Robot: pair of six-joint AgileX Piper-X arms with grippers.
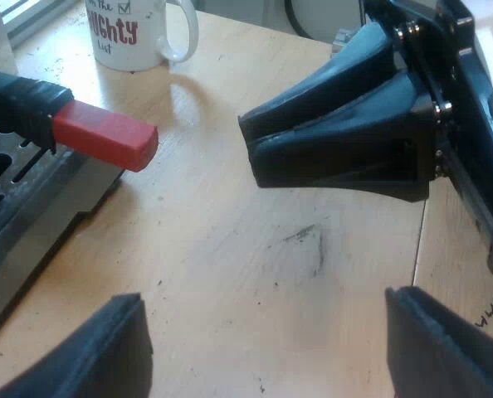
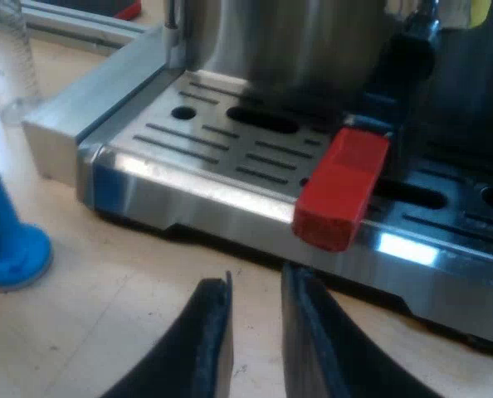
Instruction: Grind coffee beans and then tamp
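At the front of the espresso machine (image 2: 188, 178), right gripper (image 2: 255, 327) nearly closed, empty, near the red handle end (image 2: 342, 186). Left gripper (image 1: 263, 303) spread wide. Right should open and centre on the handle before clamping.

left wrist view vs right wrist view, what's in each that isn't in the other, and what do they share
Left wrist view's own: a white mug on the table, my open left gripper, and the right gripper low over the wood.
Right wrist view's own: a blue tamper standing on the table, and a clear container I can't identify.
Shared: the holder handle's red end over the espresso machine's slotted tray, and the wooden table.
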